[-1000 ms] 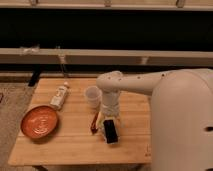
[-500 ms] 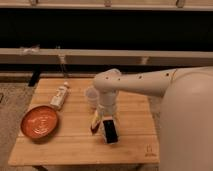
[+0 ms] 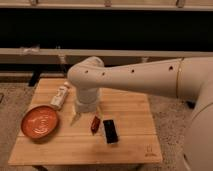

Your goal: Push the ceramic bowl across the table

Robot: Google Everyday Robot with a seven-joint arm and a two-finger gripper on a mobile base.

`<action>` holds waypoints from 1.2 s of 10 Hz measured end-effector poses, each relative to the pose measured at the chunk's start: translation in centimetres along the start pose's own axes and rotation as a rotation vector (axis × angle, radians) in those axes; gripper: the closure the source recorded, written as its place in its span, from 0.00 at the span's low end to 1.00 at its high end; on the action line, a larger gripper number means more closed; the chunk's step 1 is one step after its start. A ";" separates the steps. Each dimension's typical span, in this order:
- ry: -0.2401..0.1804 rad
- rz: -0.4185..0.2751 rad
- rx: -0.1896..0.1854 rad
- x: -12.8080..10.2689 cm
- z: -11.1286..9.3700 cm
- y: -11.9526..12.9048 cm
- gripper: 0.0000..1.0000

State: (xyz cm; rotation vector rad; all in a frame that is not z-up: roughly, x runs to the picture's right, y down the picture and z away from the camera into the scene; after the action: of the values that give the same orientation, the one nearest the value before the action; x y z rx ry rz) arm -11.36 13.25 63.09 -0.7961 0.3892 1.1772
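The ceramic bowl point(image 3: 40, 122) is wide, shallow and orange-red, and sits at the front left of the light wooden table point(image 3: 130, 150), slightly over its left edge. My white arm reaches in from the right and bends down over the middle of the table. My gripper point(image 3: 76, 118) hangs well above the tabletop, to the right of the bowl. The small white cup is hidden behind my arm.
A white bottle point(image 3: 60, 96) lies on its side behind the bowl near the table's left edge. A small red packet point(image 3: 95, 124) and a black flat object point(image 3: 110, 131) lie right of my gripper. A dark wall with a ledge stands behind the table.
My arm has swung left across the table, bringing the gripper from near the red packet up and toward the bowl. The cup is now covered by the arm. The bowl has not moved.
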 end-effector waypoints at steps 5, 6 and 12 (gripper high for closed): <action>-0.016 -0.249 -0.026 -6.0 2.3 10.2 0.20; -0.019 -0.310 -0.024 -7.2 3.8 12.0 0.20; 0.014 -0.482 -0.038 -9.8 9.5 18.5 0.20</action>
State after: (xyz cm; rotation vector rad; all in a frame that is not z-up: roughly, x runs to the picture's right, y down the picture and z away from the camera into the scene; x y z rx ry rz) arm -33.16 16.59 69.49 -0.8721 0.1709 0.7304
